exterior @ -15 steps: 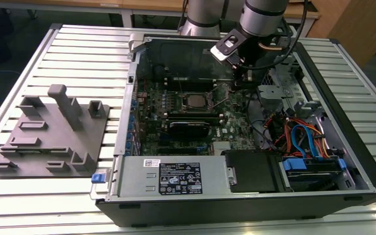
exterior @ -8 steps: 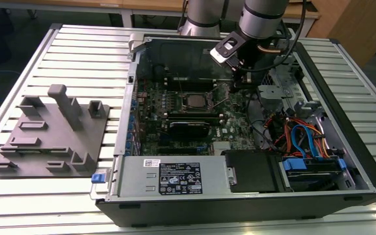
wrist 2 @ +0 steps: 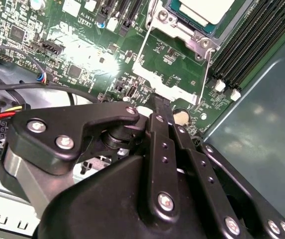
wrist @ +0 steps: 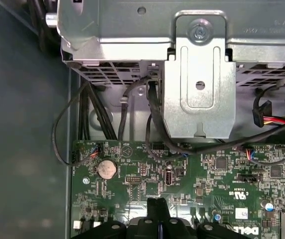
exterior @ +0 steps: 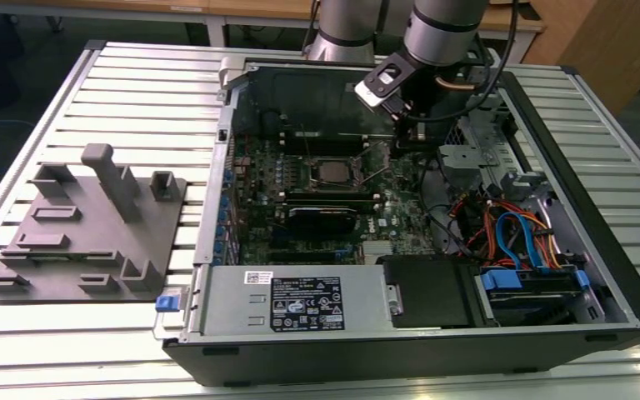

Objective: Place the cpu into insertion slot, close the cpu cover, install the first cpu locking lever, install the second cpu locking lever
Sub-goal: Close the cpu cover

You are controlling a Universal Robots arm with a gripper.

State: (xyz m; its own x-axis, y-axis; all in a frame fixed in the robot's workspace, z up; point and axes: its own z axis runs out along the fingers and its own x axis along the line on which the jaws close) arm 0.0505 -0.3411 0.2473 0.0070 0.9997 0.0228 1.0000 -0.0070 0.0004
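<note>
Cpu (wrist 2: pixel 203 9) and gripper (wrist 2: pixel 160 105) are seen apart: the black fingers (wrist 2: pixel 163 144) are pressed together with nothing held, their tip poised over the green board (wrist: pixel 207 174) just beside a coin battery (wrist 2: pixel 181 117). Between tip and chip the cover (wrist 2: pixel 165 82) appears to lie open toward the gripper, bare board showing through its window, while the cpu is seated in the socket (exterior: pixel 329 171), memory slots (wrist 2: pixel 251 45) running alongside. Farther out, black cables (wrist: pixel 152 124) and a metal bracket (wrist: pixel 199 84) are crowded at the board's edge, and a grey fixture plate (exterior: pixel 87 225) is laid on the table (exterior: pixel 131 92) at the exterior view's left.
</note>
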